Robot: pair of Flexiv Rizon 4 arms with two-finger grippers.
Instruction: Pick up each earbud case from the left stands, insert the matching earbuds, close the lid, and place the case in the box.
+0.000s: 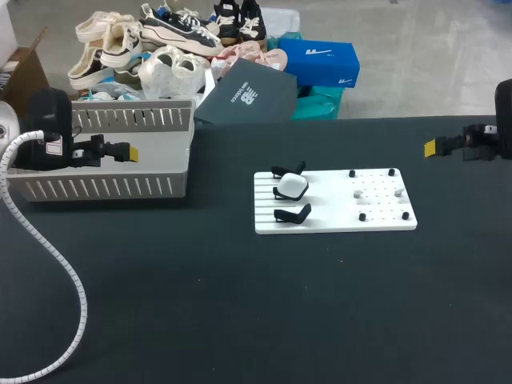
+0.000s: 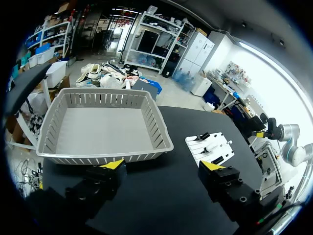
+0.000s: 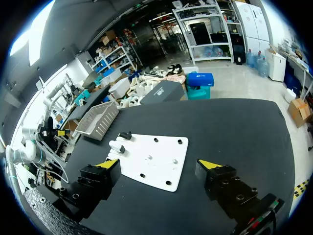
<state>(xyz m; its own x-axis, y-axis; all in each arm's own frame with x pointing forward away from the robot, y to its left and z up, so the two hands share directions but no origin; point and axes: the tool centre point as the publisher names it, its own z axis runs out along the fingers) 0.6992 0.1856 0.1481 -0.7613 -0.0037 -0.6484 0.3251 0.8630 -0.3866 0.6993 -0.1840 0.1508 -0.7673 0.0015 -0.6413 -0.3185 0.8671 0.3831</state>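
A white board (image 1: 328,210) lies mid-table. On its left side stand three black stands; the middle one holds a white earbud case (image 1: 291,186), while the far stand (image 1: 290,170) and the near stand (image 1: 293,214) carry nothing. Two small pale earbuds (image 1: 359,193) sit among black pegs on the board's right half. My left gripper (image 1: 128,151) hangs open over the grey slotted box (image 1: 104,188). My right gripper (image 1: 432,146) stands open near the table's right edge, well clear of the board. In the left wrist view, gripper (image 2: 164,166) faces box (image 2: 98,156) and case (image 2: 211,146). From the right wrist, gripper (image 3: 158,164) looks over board (image 3: 146,152) and case (image 3: 115,145).
The left arm's white coiled cable (image 1: 56,256) trails over the black table (image 1: 240,304) at the left. The grey box (image 3: 98,120) holds nothing that I can see.
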